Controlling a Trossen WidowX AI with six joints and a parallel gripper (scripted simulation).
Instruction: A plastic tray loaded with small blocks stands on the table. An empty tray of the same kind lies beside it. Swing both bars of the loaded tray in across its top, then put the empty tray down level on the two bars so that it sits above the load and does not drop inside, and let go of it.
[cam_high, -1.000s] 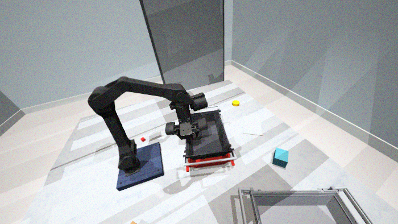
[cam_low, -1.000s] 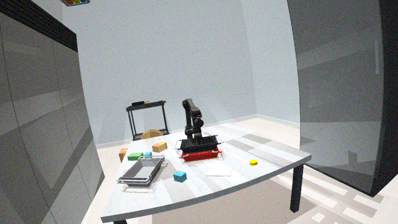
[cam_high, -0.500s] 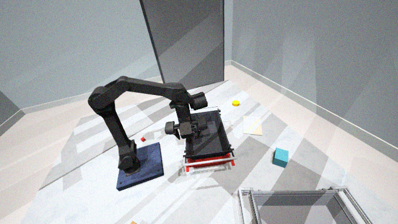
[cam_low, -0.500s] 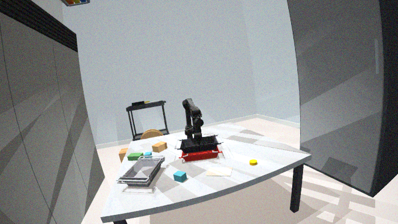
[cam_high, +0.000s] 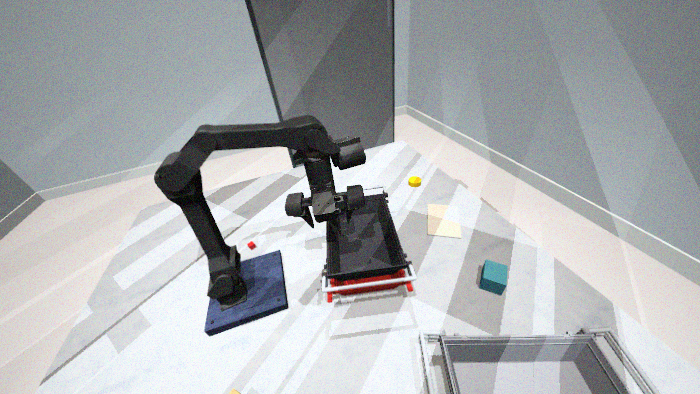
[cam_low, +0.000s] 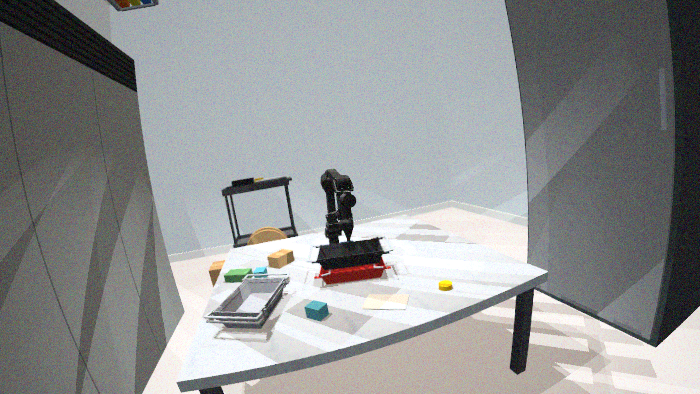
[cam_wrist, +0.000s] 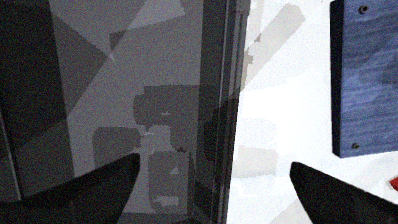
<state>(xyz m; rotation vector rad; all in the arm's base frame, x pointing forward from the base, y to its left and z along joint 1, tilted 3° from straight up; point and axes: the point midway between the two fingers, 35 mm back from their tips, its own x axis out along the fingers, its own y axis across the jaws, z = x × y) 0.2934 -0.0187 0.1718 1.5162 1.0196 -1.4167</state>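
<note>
The black empty tray (cam_high: 395, 235) (cam_low: 350, 256) (cam_wrist: 227, 75) sits on top of the red tray (cam_high: 367, 288) (cam_low: 352, 273), roughly parallel to it and not sunk inside. A white wire bar (cam_high: 370, 284) crosses just outside the black tray's near end in the top view. Short white bar parts show at both red tray ends in the exterior view; the rest of those bars and the load are hidden. My gripper (cam_high: 330, 223) (cam_low: 348, 239) (cam_wrist: 215, 164) is open and holds nothing. Its fingers stand to either side of the black tray's long wall nearest the robot base.
A grey tray (cam_high: 520, 340) (cam_low: 215, 318) with wire bars stands apart. A teal block (cam_high: 494, 277) (cam_low: 316, 310), a yellow disc (cam_high: 414, 181) (cam_low: 445, 285), a cream sheet (cam_high: 444, 221) (cam_low: 386, 302) and a tiny red cube (cam_high: 251, 245) lie around. The blue base plate (cam_high: 265, 285) (cam_wrist: 367, 75) is beside the stack.
</note>
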